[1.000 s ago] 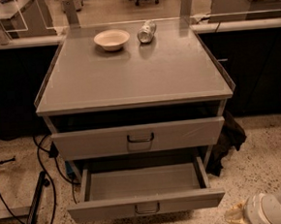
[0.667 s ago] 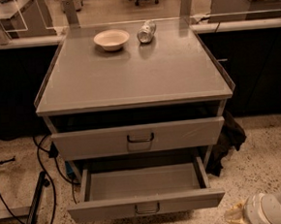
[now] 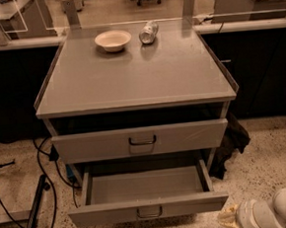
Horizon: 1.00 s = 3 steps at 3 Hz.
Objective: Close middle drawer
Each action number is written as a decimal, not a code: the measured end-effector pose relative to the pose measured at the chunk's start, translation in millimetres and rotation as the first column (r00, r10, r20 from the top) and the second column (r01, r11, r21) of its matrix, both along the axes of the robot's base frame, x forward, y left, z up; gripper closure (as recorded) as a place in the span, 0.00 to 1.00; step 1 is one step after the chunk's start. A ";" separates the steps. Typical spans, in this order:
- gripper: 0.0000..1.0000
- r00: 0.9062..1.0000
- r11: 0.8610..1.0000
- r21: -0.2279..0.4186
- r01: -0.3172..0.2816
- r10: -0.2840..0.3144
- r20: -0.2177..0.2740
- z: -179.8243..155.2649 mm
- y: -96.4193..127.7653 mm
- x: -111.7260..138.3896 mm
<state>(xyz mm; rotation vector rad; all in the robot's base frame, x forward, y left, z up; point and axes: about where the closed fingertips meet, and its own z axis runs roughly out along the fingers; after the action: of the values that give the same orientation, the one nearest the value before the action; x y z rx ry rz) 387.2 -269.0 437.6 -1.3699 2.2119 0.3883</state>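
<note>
The middle drawer [image 3: 148, 208] is a grey metal shallow tray, pulled far out of the cabinet [image 3: 130, 77]. Its tray is empty and its flat front carries a small dark central pull [image 3: 150, 212]. Above it the taller-fronted top drawer [image 3: 101, 145], with a pale diagonal scratch on its right side, stands slightly out. The lowest drawer is out of view. My gripper [image 3: 262, 214] is at the bottom right corner, a white rounded body just right of the middle drawer's front right corner and apart from it.
A white bowl [image 3: 112, 40] and a can lying on its side [image 3: 148, 32] rest at the back of the cabinet top. Cables [image 3: 7, 215] and a black pole [image 3: 35, 216] lie on the floor at left. A dark bag [image 3: 232, 141] hangs at the cabinet's right.
</note>
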 end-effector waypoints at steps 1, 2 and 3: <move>1.00 0.997 0.999 0.030 -0.029 0.027 0.068 -21.0 13.7 13.1; 1.00 0.990 0.997 0.057 -0.055 0.047 0.135 -34.9 26.9 25.4; 1.00 0.974 0.993 0.089 -0.073 0.052 0.220 -42.1 37.3 41.1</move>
<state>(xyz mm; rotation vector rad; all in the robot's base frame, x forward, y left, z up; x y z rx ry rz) 428.3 -231.7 395.5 -1.3638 1.9522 0.3455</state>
